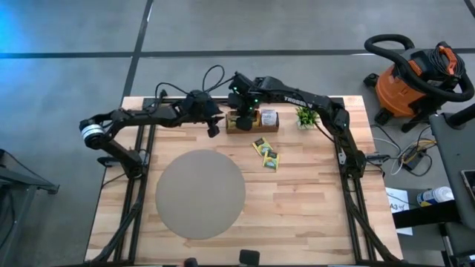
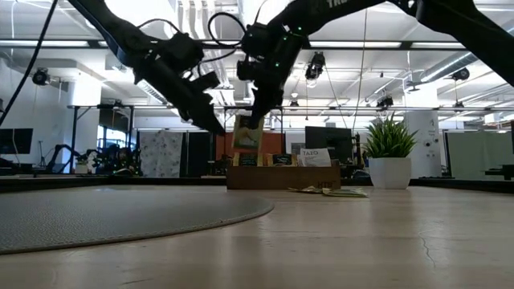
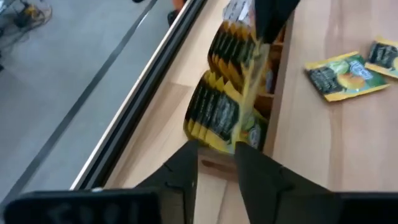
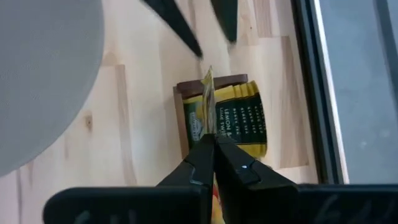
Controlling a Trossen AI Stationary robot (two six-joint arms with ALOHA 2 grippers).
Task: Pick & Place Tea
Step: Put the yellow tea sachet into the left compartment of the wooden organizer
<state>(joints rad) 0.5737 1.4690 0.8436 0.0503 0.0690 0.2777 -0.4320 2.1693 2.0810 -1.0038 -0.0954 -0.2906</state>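
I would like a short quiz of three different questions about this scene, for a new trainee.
1. True or false: the right gripper has its jaws shut on a yellow tea sachet above the wooden tray.
2. Which lies on the table beside the tray? A) loose sachets B) a spoon C) a cup
3. Fill in: the potted plant stands at the table's ____ edge, near the tray.

Key: 1 true; 2 A; 3 far
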